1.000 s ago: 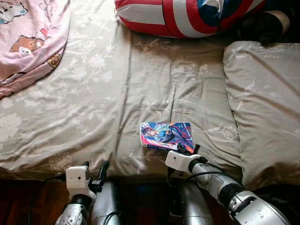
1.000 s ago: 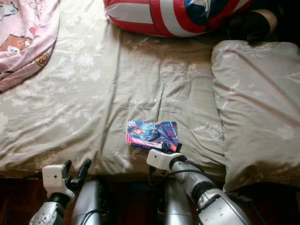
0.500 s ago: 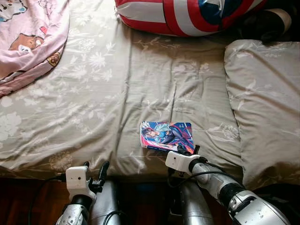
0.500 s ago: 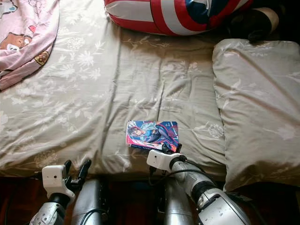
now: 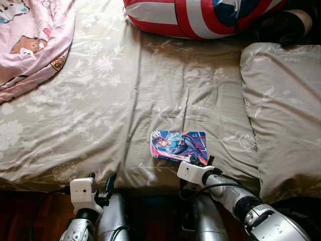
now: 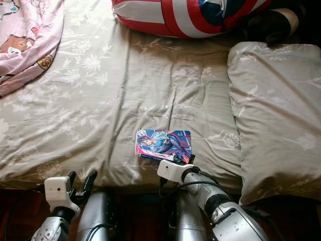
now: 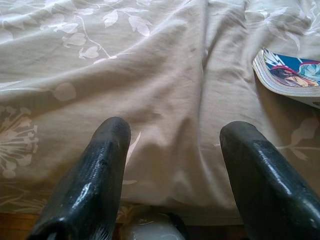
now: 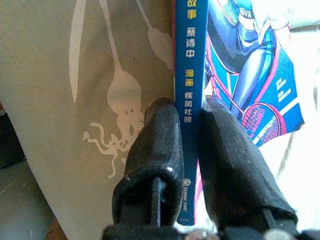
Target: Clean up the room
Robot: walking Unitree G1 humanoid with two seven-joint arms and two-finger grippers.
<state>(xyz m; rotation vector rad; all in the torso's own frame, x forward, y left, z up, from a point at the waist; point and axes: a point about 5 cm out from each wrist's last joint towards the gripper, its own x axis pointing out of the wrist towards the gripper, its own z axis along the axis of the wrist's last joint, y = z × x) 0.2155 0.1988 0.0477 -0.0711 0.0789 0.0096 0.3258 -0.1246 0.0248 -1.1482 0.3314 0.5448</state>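
Note:
A colourful comic book [image 5: 179, 146] lies tilted on the beige floral bed sheet [image 5: 115, 100], near the bed's front edge. My right gripper [image 5: 200, 161] is at the book's near right corner, shut on it; in the right wrist view its two black fingers [image 8: 155, 150] pinch the blue spine of the comic book [image 8: 192, 90]. My left gripper [image 5: 100, 182] hovers open at the bed's front edge, left of the book; its wrist view has the book's page edges [image 7: 290, 75] off to one side.
A beige pillow [image 5: 283, 110] lies on the right of the bed. A red, white and blue shield cushion [image 5: 200, 17] sits at the back. A pink cartoon blanket [image 5: 30, 40] covers the back left corner. Dark floor [image 5: 30, 211] lies below the bed edge.
The book is still in the same spot with my right gripper on it. The left arm has not moved.

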